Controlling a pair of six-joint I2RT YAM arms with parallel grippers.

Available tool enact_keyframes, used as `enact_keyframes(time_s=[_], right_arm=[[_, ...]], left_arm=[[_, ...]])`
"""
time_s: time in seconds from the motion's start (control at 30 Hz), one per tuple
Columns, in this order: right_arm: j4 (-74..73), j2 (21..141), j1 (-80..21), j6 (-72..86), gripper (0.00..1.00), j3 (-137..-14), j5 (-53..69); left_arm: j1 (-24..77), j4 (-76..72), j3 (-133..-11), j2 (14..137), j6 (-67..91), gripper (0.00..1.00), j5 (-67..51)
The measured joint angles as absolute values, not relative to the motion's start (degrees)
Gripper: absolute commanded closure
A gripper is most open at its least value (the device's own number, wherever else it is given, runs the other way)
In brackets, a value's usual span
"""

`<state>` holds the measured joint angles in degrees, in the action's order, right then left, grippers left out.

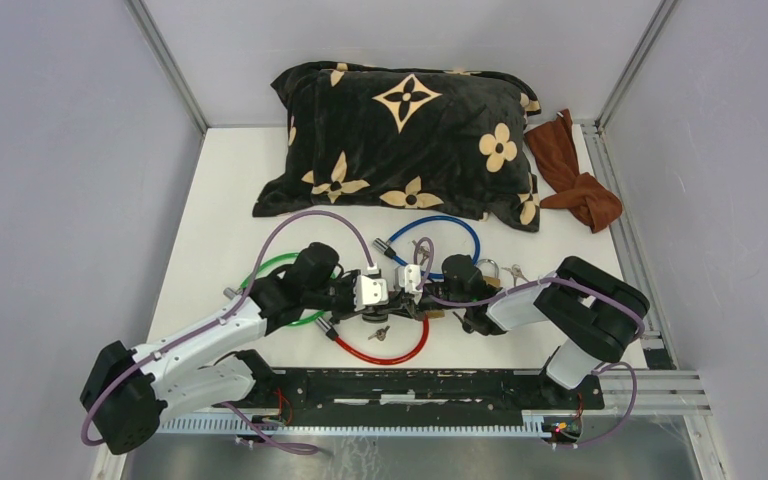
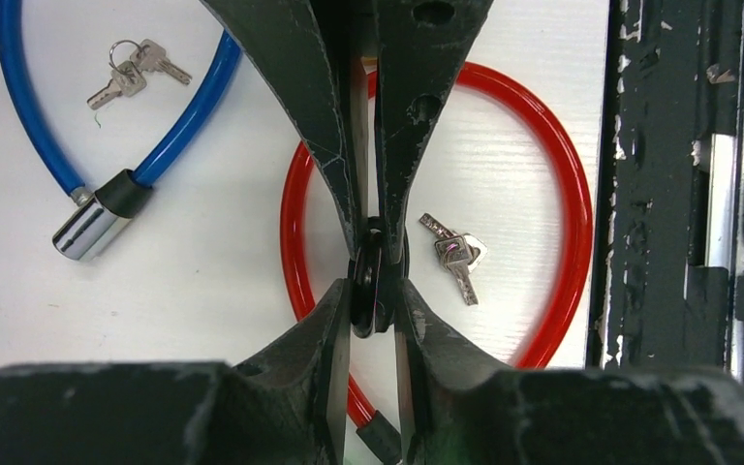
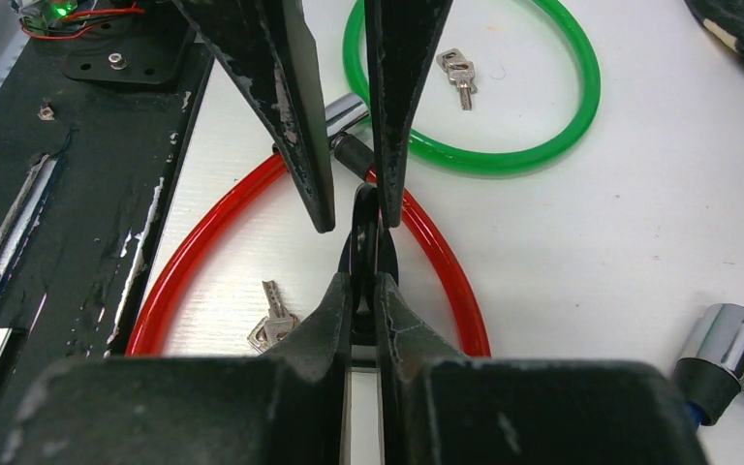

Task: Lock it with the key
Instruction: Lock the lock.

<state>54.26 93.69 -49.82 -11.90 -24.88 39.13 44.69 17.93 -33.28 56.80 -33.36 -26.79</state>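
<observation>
Right gripper pinches and left gripper (image 2: 373, 291) closes on one dark piece (image 3: 363, 242) over red loop (image 2: 576, 223).

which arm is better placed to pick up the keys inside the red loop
Left, probably. In the top view the keys in the red cable lock lie nearer the left gripper than the right gripper. The left is still closing on a small dark piece, so it must open first.

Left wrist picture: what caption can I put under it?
Right gripper pinches and left gripper closes on one dark round piece over a red cable loop around keys.
</observation>
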Motion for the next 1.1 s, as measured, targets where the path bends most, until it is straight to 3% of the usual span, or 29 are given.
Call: enact_keyframes(time_s=[0.2,0.33,1.1], right_arm=[[54.2,93.7,-49.8,-12.0,0.97,-24.9,39.4],[54.1,93.7,-49.8,-11.9,0.97,-24.9,39.4],[50.5,89.3,-48.7,-12.4,0.97,-22.6,37.5]], left_arm=[[44.6,17.5,-32.4,57.7,-34.5,0.91,-25.4],[44.5,17.2,-32.4,57.9,-35.0,0.98,-25.5],[44.4,8.5,-30.4,61.6,-34.4,0.98,-28.8]])
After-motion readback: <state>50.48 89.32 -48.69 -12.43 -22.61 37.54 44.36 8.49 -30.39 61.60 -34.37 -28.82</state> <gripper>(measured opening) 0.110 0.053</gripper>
